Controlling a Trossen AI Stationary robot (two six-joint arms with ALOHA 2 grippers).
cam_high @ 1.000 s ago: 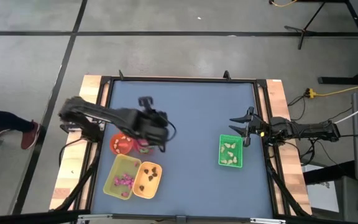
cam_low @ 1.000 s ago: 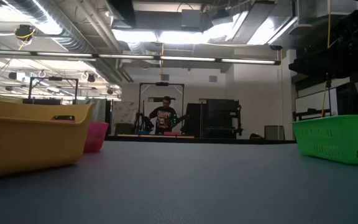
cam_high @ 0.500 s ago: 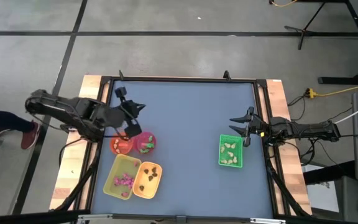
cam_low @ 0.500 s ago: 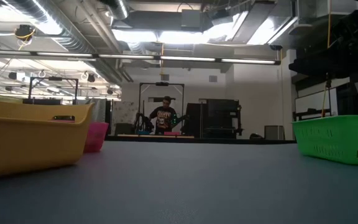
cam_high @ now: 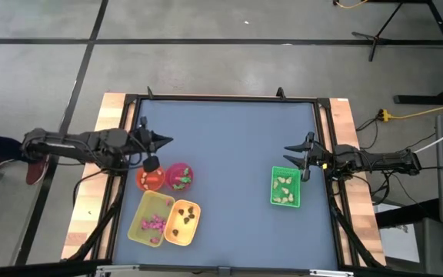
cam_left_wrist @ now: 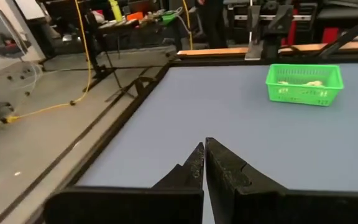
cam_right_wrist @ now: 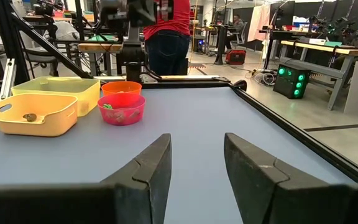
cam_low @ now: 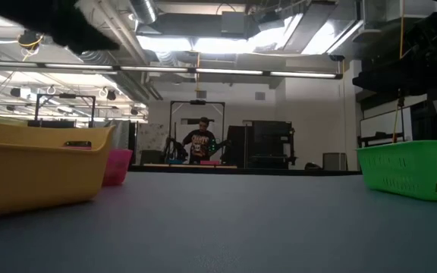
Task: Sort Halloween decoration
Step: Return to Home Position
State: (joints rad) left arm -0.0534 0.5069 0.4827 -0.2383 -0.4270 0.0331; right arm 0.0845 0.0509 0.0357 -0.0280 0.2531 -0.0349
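Observation:
The Halloween decoration lies sorted in containers: cream-white trinkets (cam_high: 284, 188) in the green basket (cam_high: 285, 201), magenta ones (cam_high: 154, 224) in the yellow-green tray (cam_high: 146, 206), dark brown ones (cam_high: 184, 217) in the orange-yellow tray (cam_high: 181, 233), and green ones (cam_high: 180, 178) in the pink bowl (cam_high: 178, 167). My left gripper (cam_high: 164, 140) is shut and empty. It points about level across the table from the left edge, just beyond the orange bowl (cam_high: 149, 180). My right gripper (cam_high: 289, 154) stands open and empty at the right edge, beside the green basket.
The two bowls and two trays cluster at the table's near left, the green basket (cam_left_wrist: 304, 84) at the right. Between them lies bare blue table top (cam_high: 229, 169). A black frame (cam_high: 221, 98) rims the table. A person in a red shirt (cam_right_wrist: 165, 15) stands beyond the left edge.
My left arm has drawn back from above the bowls toward the table's left edge. Its gripper has tipped from pointing down at the bowls to pointing about level across the table. The bowls, the trays and the basket have kept their places.

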